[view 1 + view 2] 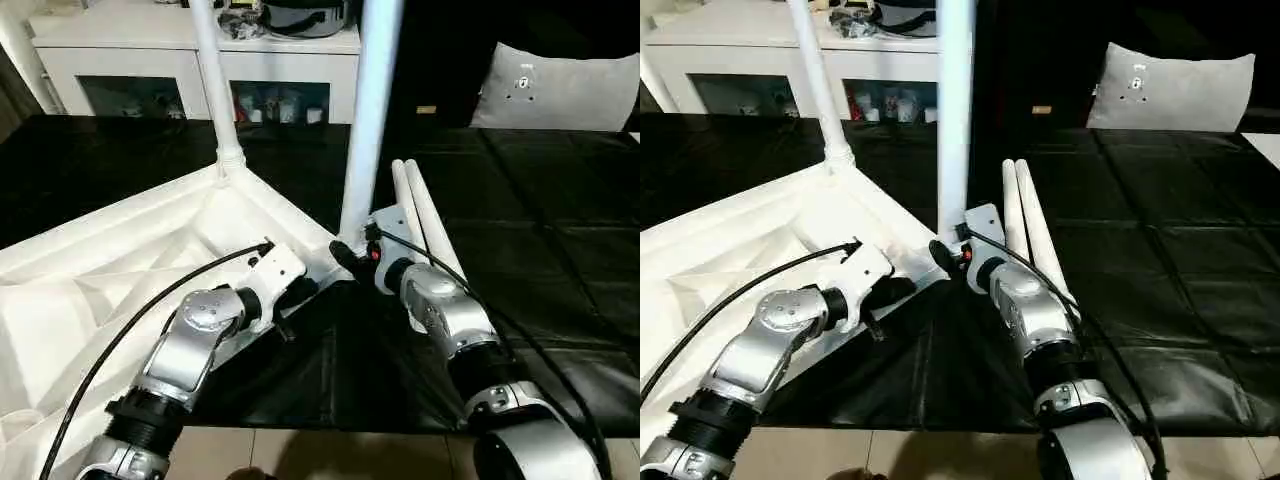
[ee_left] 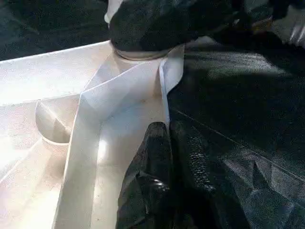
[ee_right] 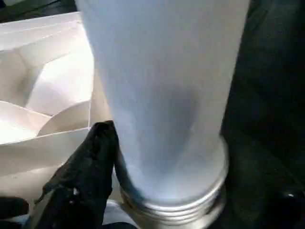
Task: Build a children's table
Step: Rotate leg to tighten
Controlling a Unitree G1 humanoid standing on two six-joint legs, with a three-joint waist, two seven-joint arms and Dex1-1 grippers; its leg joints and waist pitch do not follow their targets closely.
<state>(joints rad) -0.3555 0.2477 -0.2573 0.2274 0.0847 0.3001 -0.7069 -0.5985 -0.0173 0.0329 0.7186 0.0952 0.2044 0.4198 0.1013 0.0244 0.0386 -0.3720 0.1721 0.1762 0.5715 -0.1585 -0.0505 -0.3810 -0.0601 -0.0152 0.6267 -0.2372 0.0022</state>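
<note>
**Leg gripped at the near corner socket**

The upturned table top [image 1: 120, 270] lies on the black mat [image 1: 560, 260]. An upright leg [image 1: 370, 110] stands in its near corner socket, grasped at the base by the right gripper [image 1: 350, 258]. Just left of it, the left gripper [image 2: 167, 162] is clenched against the top's rim. A second leg [image 1: 212, 75] stands beyond; two loose legs [image 1: 425, 215] lie beside the right wrist.

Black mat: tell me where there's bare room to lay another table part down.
The black mat lies bare on the robot's right, between the two loose legs and the grey cushion. A second bare patch lies at far left, between the upturned table top and the white cabinet. It is crowded at the near corner, where the right gripper meets the upright leg and the left one the rim.
</note>
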